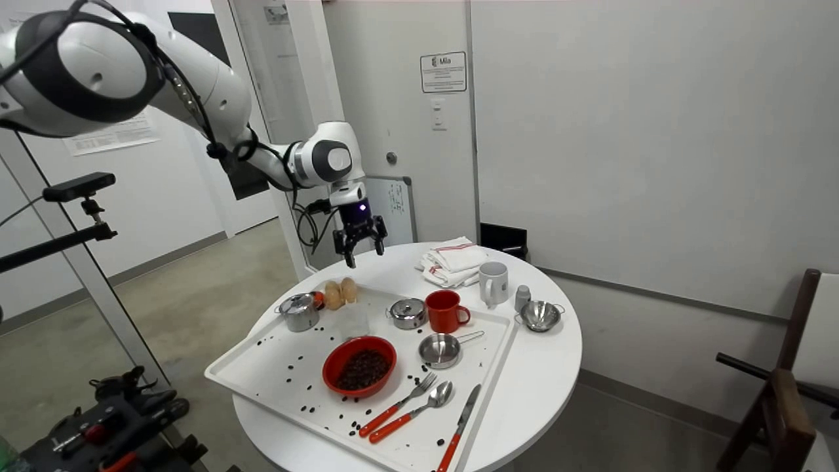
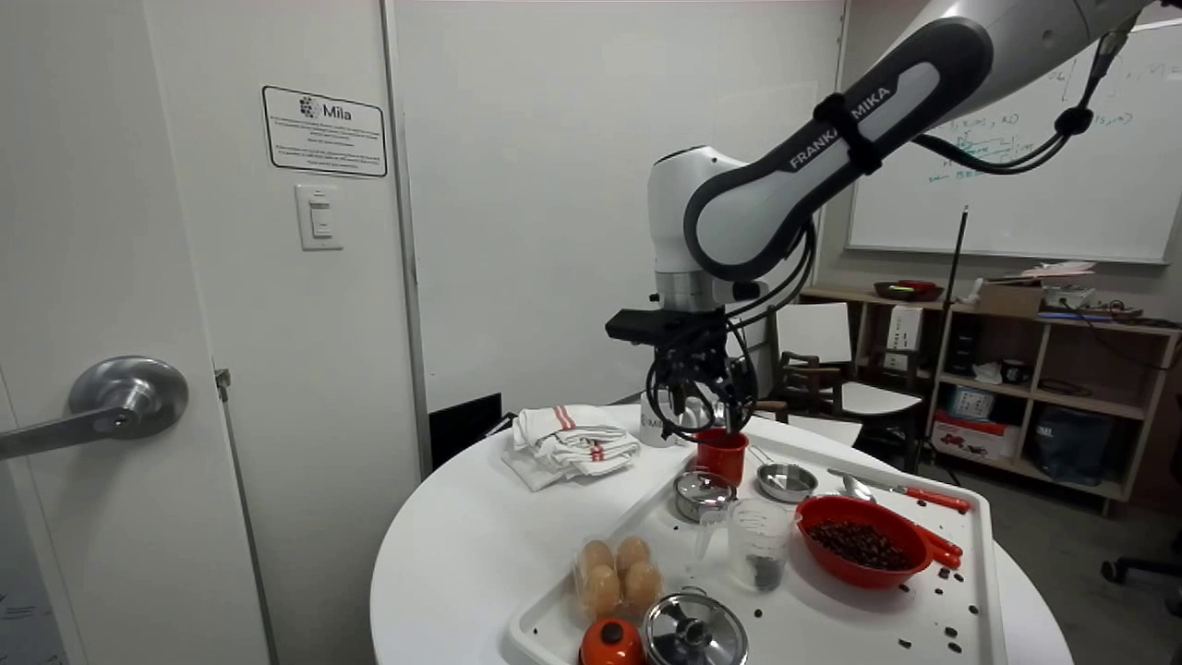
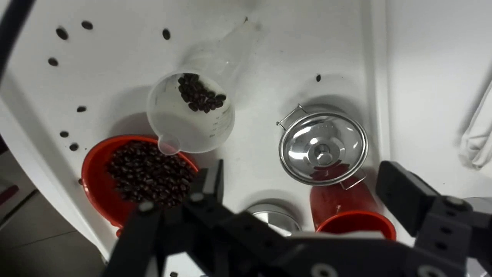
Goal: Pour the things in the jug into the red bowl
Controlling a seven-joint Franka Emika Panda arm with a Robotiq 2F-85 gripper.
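The jug point(image 1: 354, 321) is a clear measuring vessel standing upright on the tray, with a handle and a small spout. A few dark beans lie in its bottom, seen in the wrist view through the jug point(image 3: 184, 129) mouth. Beside its spout is the red bowl point(image 2: 854, 574), which holds a large heap of dark beans; its rim point(image 3: 85, 175) passes under the spout in the wrist view. My gripper point(image 1: 366, 257) hangs above the table, apart from both. In the wrist view the gripper point(image 3: 301, 173) is open, nothing held, over the lidded steel pot and red cup.
On the white tray point(image 1: 262, 367) stand a lidded pot point(image 3: 323, 148), a red cup point(image 1: 444, 312), a steel pan point(image 1: 440, 351), another pot point(image 1: 301, 313) and eggs point(image 2: 617, 579). Cutlery point(image 1: 409, 413) and loose beans lie there too. Towels point(image 1: 452, 262) and a mug point(image 1: 493, 283) stand beyond.
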